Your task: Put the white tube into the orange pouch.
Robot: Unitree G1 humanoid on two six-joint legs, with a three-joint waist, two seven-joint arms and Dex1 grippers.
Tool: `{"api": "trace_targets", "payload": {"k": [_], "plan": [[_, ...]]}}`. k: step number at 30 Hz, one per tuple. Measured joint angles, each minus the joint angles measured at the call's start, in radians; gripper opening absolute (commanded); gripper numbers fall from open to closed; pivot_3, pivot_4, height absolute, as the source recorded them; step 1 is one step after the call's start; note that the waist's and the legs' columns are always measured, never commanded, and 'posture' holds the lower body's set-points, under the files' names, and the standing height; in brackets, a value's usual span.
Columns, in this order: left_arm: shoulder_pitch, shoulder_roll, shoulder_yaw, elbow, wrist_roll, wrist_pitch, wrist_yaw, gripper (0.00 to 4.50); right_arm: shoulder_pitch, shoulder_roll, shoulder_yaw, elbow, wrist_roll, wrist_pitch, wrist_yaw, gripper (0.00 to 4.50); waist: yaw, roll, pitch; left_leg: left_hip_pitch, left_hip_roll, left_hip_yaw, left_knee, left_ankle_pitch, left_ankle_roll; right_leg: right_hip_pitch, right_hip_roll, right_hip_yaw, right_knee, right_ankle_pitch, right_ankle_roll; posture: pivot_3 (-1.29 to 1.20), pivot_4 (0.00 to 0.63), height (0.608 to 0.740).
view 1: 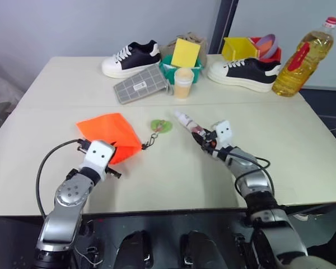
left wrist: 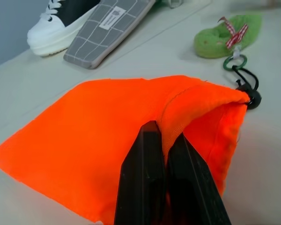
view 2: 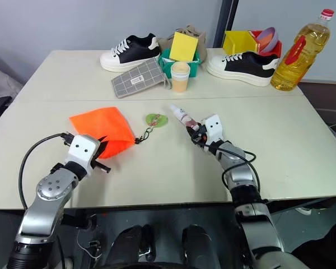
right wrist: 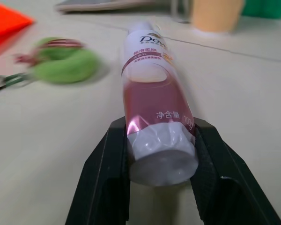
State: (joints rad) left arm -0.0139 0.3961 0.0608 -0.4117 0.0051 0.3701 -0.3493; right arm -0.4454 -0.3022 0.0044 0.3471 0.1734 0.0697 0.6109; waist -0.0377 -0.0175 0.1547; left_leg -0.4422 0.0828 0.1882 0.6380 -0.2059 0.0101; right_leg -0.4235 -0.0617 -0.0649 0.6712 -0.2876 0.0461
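My right gripper (right wrist: 160,154) has its fingers against both sides of the white tube (right wrist: 152,98), which lies on the table (view 1: 173,174) beside the green tag (view 1: 161,126). My left gripper (left wrist: 165,154) is pinched on the mouth hem of the orange pouch (left wrist: 98,136), holding it up off the table. Behind, a green bin (view 1: 169,69) holds a yellow card (view 1: 186,52).

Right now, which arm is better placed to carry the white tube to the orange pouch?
The right. Its gripper brackets the white tube at one end, while the left gripper is pinching the orange pouch at its rim.
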Motion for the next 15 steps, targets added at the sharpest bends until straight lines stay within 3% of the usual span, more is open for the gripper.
{"api": "trace_targets", "payload": {"k": [9, 15], "plan": [[-0.038, -0.031, 0.003, -0.040, -0.083, 0.089, -0.012, 0.00, 0.278, -0.187, 0.110, -0.608, 0.185, 0.320, 0.239, 1.12, -0.003, 0.000, 0.000, 0.001, 0.000, -0.002, -0.001, -0.003, 0.005, 0.000, 0.000, 0.000, 0.000, 0.000, 0.000, 0.00, 0.150, 0.740], [-0.048, -0.035, 0.003, -0.062, -0.107, 0.141, -0.007, 0.00, 0.298, -0.130, 0.220, -0.682, 0.191, 0.418, 0.204, 1.12, -0.003, -0.001, 0.000, 0.000, 0.000, -0.002, 0.001, -0.003, 0.005, 0.000, 0.000, 0.000, 0.000, 0.000, -0.001, 0.00, 0.150, 0.740]]}}
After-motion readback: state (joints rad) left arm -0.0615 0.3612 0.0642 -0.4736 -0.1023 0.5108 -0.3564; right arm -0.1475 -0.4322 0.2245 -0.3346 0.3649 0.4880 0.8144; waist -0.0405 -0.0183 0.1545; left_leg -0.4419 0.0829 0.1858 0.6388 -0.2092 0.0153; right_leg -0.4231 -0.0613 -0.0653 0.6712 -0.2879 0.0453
